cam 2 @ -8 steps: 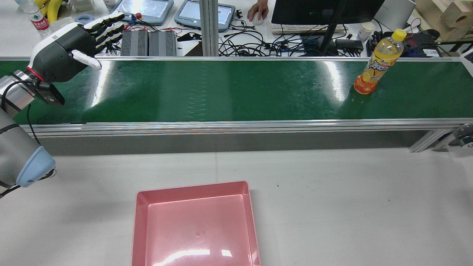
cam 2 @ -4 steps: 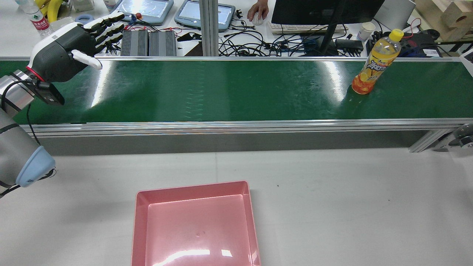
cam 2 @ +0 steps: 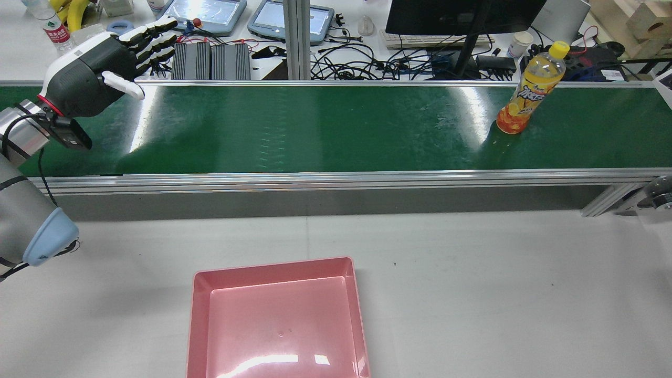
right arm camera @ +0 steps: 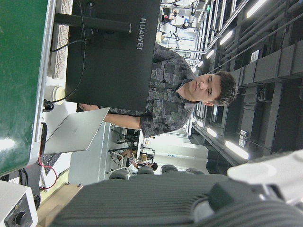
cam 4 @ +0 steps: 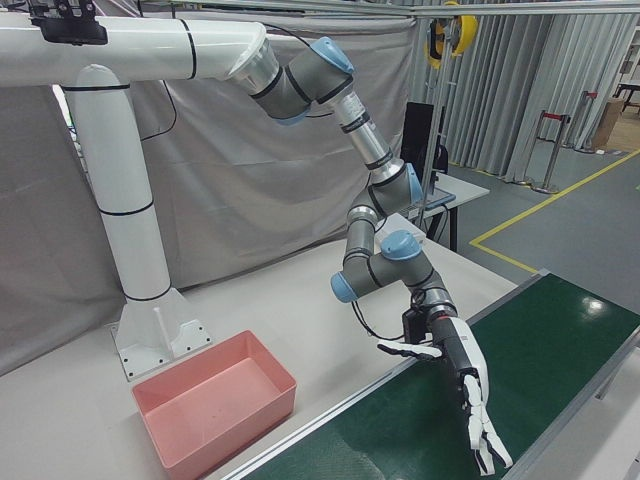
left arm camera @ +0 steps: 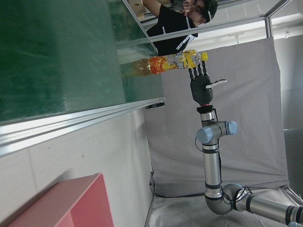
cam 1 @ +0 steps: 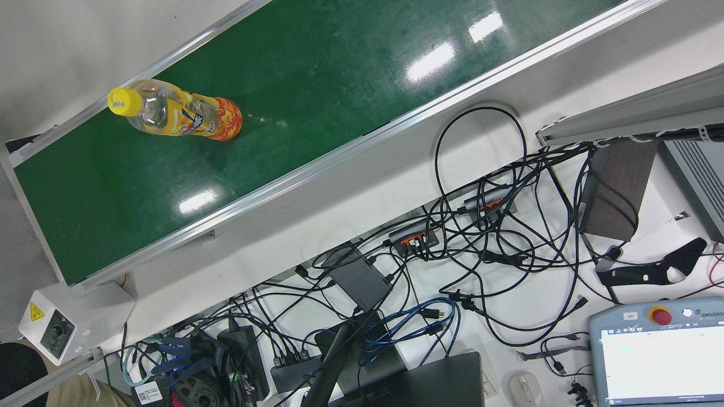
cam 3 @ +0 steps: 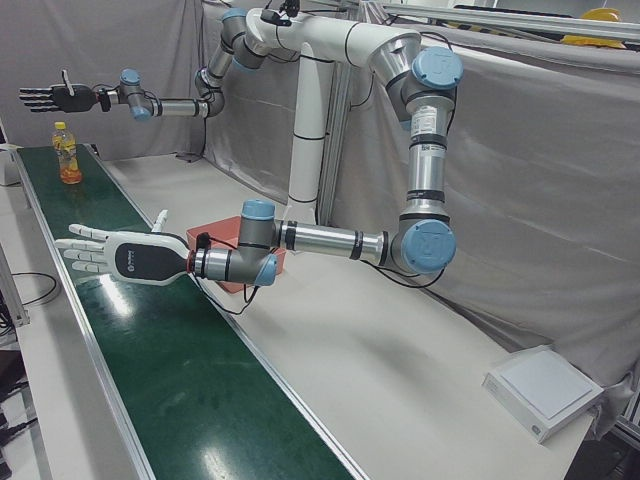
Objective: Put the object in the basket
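Green conveyor belt (cam 2: 315,126) spanning the rear view from 9 to 3 o'clock. Pink basket (cam 2: 273,264) on the white table (cam 2: 472,289) at 6 o'clock, empty.

Left hand (cam 2: 92,73) hovering over the belt's end at 10 o'clock, spread flat, holding nothing. Right hand (cam 3: 50,97) raised above the belt's far end in the left-front view, likewise spread and empty.

Bottle (cam 2: 527,97) upright on the belt at 2 o'clock from the basket, well apart from the left hand, below the right. Not yet grasped.

Risks, as judged:
- Tall and narrow-footed, so likely to topple from a sideways knock by a closing finger, then roll along the belt.
- Smooth round plastic, apt to slip in a loose grip.
- Long carry to the basket, with a chance of dropping short.

Appearance: clear plastic, empty, yellow cap, orange-and-yellow label with dark lettering.
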`<state>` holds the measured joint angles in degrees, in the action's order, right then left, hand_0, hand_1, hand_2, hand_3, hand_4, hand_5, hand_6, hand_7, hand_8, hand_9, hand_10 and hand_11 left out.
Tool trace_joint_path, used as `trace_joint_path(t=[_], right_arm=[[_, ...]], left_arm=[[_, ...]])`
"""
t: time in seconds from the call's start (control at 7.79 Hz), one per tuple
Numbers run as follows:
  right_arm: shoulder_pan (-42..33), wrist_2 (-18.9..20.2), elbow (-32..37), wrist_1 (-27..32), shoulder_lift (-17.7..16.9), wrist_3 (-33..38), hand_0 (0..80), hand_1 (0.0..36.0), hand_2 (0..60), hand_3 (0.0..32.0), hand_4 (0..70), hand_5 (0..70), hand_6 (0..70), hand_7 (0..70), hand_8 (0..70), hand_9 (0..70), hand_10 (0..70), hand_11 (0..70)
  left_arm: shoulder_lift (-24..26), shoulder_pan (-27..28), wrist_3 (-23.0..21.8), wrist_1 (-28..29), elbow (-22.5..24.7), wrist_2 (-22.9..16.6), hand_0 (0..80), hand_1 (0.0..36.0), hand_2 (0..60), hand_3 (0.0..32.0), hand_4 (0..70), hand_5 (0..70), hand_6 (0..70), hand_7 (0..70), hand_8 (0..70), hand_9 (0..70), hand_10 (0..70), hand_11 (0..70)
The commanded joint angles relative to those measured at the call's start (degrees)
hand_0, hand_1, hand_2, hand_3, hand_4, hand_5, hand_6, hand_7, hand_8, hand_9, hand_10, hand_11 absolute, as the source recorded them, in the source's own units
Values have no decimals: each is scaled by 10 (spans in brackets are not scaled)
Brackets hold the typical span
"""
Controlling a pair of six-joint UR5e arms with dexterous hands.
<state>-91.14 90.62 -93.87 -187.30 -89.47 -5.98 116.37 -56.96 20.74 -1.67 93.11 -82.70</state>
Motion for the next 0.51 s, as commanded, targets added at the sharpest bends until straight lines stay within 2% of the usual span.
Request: trace_joint_path(t=[0.0,0.39], right_arm=[[0,0,1,0,0,0,0,0,0,0,0,0,0,0,0,0,0,0],[0,0,0,0,0,0,0,0,0,0,0,0,0,0,0,0,0,0]], left_arm=[[1,0,0,0,1,0,530,56,0,28,135,104,0,0,61,66,51,86],[1,0,-1,0,1,0,529,55,0,34,135,104,0,0,59,64,51,86]])
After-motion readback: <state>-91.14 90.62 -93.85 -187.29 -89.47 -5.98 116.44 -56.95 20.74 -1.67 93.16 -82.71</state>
